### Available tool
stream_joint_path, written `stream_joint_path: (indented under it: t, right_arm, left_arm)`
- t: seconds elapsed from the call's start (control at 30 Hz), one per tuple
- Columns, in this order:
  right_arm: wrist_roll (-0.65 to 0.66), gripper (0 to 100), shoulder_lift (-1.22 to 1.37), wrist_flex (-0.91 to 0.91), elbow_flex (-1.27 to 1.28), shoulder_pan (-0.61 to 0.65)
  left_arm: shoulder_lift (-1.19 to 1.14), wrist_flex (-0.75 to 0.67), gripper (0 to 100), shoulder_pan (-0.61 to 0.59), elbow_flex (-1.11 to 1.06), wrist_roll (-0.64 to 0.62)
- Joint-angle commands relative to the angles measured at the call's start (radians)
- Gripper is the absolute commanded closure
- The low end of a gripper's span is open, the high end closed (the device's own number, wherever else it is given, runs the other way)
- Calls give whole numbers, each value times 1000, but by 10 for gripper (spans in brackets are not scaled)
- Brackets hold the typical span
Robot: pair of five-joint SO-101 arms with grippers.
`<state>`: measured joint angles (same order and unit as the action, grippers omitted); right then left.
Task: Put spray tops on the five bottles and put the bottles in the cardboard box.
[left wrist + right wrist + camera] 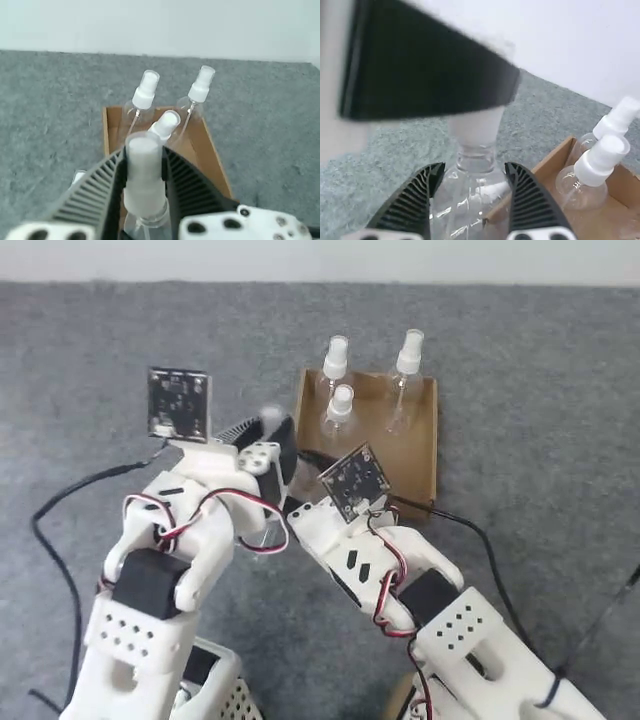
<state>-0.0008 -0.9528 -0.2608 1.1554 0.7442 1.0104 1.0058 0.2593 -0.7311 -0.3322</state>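
Bottle (470, 195): clear plastic, round-shouldered, apparently empty. It was held upright just beside the left wall of the box (418, 465), between the two arms. Whether its base rested on the desk (540, 360) could not be told.

Axis: long axis vertical, neck upward. The spray top (144, 170) sat directly over the neck in line with it, with its dip tube down inside the bottle. The nozzle's direction could not be made out.

Right gripper (474, 172): fingers (415, 200) set on either side of the bottle at the shoulder, apparently closed against it.

Left gripper (144, 157): above the right gripper, fingers (190, 185) clenched on the white spray top.

Handling (judged): light and thin-walled, so likely to flex under a hard squeeze. The surface looked smooth and probably slippery, and an empty bottle would tip easily. The best hold seemed to be at or just below the shoulder, where the wall is stiffest. The spray top looked rigid and should be taken by its collar, not the head.

Capped bottles: three stood upright in the box, two at the far wall (335, 365) (408, 355) and one nearer (340, 410), all apart from the held bottle.

Progress (judged): fourth bottle at the capping step, not yet boxed.
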Motion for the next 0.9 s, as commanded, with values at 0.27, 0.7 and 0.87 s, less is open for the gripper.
stream_joint_path:
  t: [0.27,0.7,0.87]
  right_arm:
    - [-14,993,-35,24,-15,-30]
    - [-14,993,-33,33,21,-25]
    - [-14,993,-33,33,21,-25]
  left_arm:
    - [15,8,862,37,36,147]
    - [-6,80,860,-132,295,172]
    - [-107,-3,863,-140,166,196]
